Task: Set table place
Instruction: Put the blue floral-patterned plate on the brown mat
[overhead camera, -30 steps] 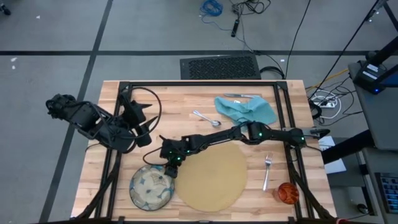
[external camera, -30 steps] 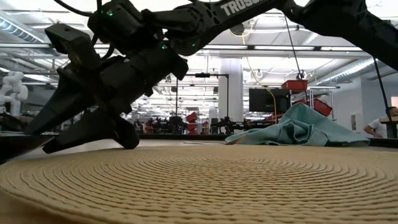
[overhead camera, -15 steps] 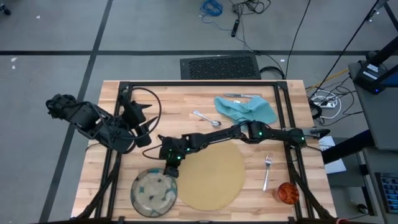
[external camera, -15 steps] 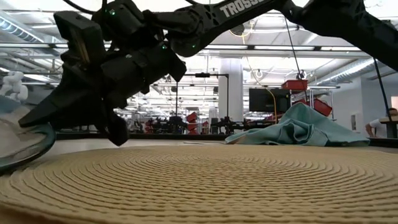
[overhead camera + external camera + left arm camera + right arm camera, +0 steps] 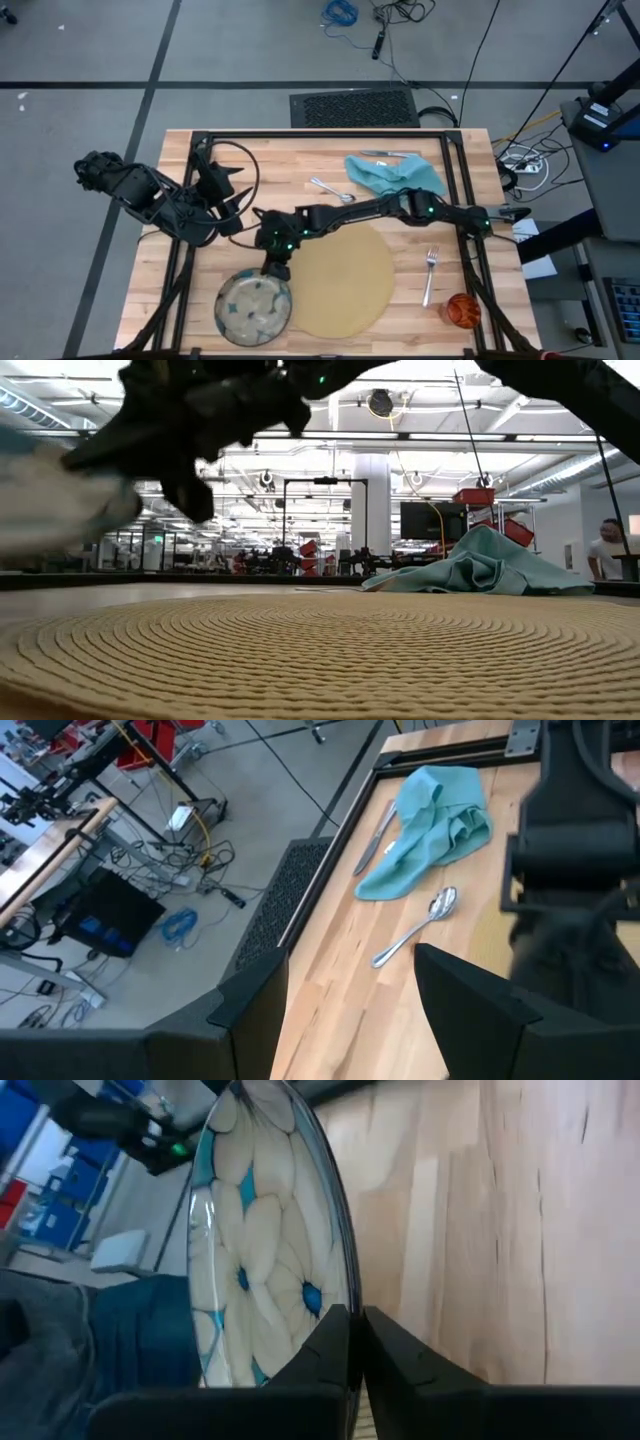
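One desk [image 5: 330, 150] of pale planks is carrying nearly everything, and two dark arms are working over it. One round tan placemat [image 5: 345, 285] is lying near the front edge, and one green-patterned plate [image 5: 253, 309] is held up in the air by its left edge. One teal napkin [image 5: 395, 175] is lying crumpled toward the back, with one knife [image 5: 385, 154] touching its far side and one spoon [image 5: 332, 190] lying just to its left. One fork [image 5: 430, 272] is resting to the right of the placemat, and one small orange cup [image 5: 462, 309] is standing near the front right corner.

The right arm is stretching low across the desk from the right side toward the left, its gripper [image 5: 272, 270] pointing down at the plate's back rim. Its fingers [image 5: 335, 1342] are clamped shut on that rim, and in the right wrist view the plate is hanging tilted up on edge.

The left arm is waiting, folded, at the desk's left side, its gripper [image 5: 228, 205] well apart from the plate, with its fingers [image 5: 470, 1005] spread and gripping nothing.
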Tool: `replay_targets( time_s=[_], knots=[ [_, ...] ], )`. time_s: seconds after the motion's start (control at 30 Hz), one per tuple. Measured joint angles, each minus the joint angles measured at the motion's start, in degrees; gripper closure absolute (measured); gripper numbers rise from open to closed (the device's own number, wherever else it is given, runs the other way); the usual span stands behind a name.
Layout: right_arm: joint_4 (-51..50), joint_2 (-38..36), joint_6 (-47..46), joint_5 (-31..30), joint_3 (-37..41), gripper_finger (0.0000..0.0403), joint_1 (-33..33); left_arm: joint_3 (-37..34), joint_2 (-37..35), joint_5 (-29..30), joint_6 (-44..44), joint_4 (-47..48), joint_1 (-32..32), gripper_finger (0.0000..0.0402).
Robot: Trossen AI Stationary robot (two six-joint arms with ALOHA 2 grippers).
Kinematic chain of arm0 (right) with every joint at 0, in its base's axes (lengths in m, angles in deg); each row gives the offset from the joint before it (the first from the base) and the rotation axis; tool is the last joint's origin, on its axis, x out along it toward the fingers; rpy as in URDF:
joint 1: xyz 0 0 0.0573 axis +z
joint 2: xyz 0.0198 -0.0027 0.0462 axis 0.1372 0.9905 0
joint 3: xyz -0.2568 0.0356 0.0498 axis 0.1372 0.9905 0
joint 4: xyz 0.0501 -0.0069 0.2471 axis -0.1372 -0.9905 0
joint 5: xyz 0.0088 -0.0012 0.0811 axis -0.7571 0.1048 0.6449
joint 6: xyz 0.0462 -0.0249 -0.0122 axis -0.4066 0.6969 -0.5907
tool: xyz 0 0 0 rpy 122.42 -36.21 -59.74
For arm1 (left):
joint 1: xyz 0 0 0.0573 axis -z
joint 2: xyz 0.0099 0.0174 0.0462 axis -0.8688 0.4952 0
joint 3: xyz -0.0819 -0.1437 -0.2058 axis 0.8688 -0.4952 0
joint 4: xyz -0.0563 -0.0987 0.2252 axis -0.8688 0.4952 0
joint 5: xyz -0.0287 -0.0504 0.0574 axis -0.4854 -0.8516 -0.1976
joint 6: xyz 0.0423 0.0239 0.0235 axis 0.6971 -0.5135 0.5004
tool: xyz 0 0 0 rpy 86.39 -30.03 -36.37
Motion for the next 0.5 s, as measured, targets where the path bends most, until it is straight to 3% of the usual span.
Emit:
replay_targets(
  time_s=[0.5],
  knots=[
    [-28.75,-2.96,8.88,3.15,-0.02,0.0403,-1.71,-0.04,0.0,-0.76,-4.52,5.94,-0.02,0.0199]
  ],
)
